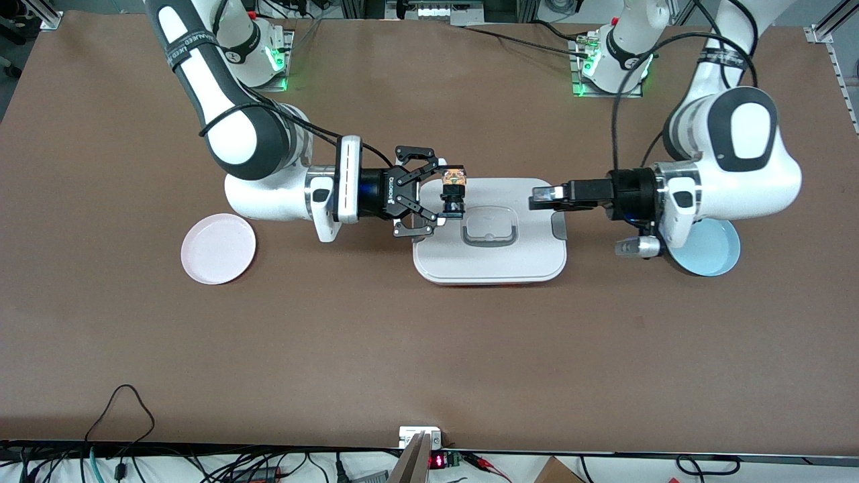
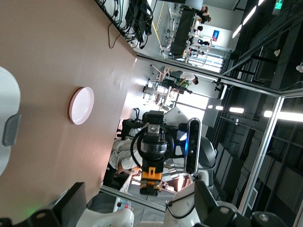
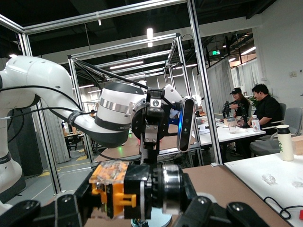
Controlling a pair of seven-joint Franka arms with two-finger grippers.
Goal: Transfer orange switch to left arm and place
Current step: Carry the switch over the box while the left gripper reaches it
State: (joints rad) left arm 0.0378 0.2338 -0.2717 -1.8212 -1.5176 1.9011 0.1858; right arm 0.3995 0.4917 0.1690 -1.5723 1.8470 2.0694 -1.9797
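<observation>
Right gripper (image 1: 444,193) clenched on the orange switch (image 1: 454,190), up over the box (image 1: 490,258) edge toward the right arm's end. Left gripper (image 1: 535,198) over the box's other edge, fingers wide open, nothing held. Box sits mid-table.

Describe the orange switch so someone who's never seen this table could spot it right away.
Start at the big white box in the middle of the table. The right gripper reaches in over the edge of the box toward the right arm's end, shut on the orange switch. It is a tiny black block with an orange face, far smaller than the pink plate or blue plate.
</observation>
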